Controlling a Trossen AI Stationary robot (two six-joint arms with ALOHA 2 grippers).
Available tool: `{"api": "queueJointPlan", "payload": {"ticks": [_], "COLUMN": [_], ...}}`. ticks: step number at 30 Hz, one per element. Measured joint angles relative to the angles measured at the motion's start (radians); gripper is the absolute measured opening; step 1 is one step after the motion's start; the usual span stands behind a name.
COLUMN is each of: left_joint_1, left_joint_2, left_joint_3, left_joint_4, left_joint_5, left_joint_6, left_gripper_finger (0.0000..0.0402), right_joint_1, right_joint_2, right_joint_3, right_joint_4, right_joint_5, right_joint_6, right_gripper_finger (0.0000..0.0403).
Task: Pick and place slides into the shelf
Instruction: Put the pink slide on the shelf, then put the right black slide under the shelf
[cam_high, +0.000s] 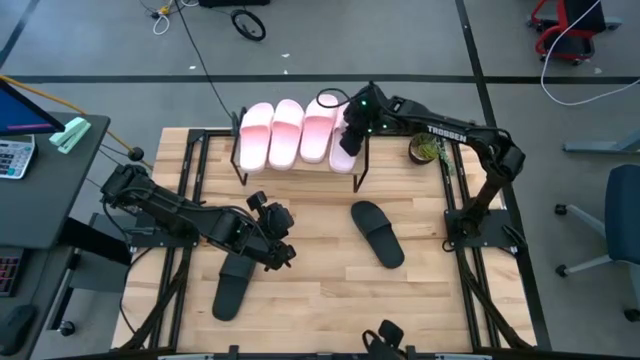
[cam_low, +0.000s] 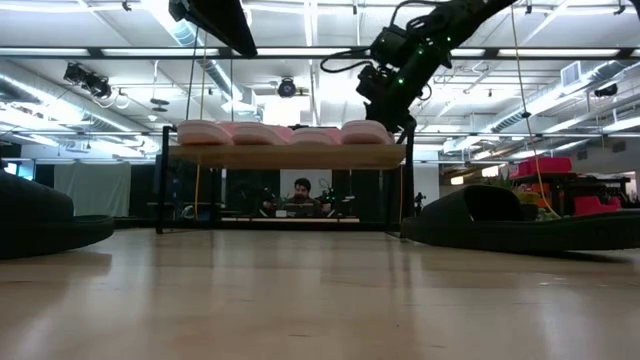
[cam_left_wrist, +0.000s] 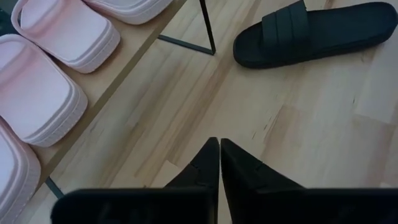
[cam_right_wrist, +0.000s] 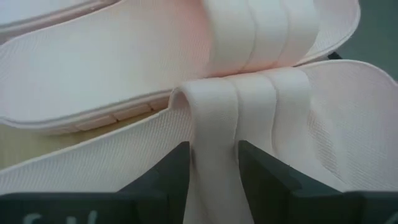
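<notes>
Black slides lie on the open planks nearest the low camera: one black slide (cam_high: 378, 233) sits right of the desk's (cam_high: 330, 300) middle, well apart from everything, and the other black slide (cam_high: 233, 284) lies toward the front left corner, partly under the left arm. Between the two, the middle of the desk is bare wood, and a wide bare strip runs along the front edge.

At the rear edge stands the shelf (cam_low: 290, 156), its thin black legs leaving open room beneath the plank top. Four pink slides rest side by side on it, nearly filling its width: three pink slides (cam_high: 286, 133) toward the left end and the fourth pink slide (cam_right_wrist: 292, 130) at the right end, just beside its neighbour.

Over that right end hangs the right gripper (cam_right_wrist: 213, 163), its fingers slightly spread and holding nothing, just above the wide strap of the fourth pink slide.

Near the desk's left-middle, the left gripper (cam_left_wrist: 219, 160) hovers over bare wood with its fingers pressed together, holding nothing, the shelf's front legs near it.
</notes>
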Motion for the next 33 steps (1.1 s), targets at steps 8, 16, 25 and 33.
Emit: {"api": "queueJointPlan", "payload": {"ticks": [8,16,25,33], "left_joint_1": [0.000,0.000,0.011,-0.022], "left_joint_2": [0.000,0.000,0.000,0.000], "left_joint_3": [0.000,0.000,0.000,0.000], "left_joint_4": [0.000,0.001,0.000,-0.008], "left_joint_5": [0.000,0.000,0.174,0.331], "left_joint_6": [-0.001,-0.001,-0.062,-0.005], "left_gripper_finger": [0.0007,0.0023,0.0010,0.0022], "right_joint_1": [0.030,0.096,0.417,0.912], "right_joint_2": [-0.119,-0.226,-0.310,-0.323], "right_joint_3": [0.068,0.068,0.005,-0.271], "right_joint_4": [-0.021,-0.133,-0.373,-0.246], "right_joint_5": [-0.002,0.006,-0.079,0.018], "right_joint_6": [0.042,0.080,0.291,0.292], "right_gripper_finger": [0.0142,0.0142,0.0134,0.0126]}}
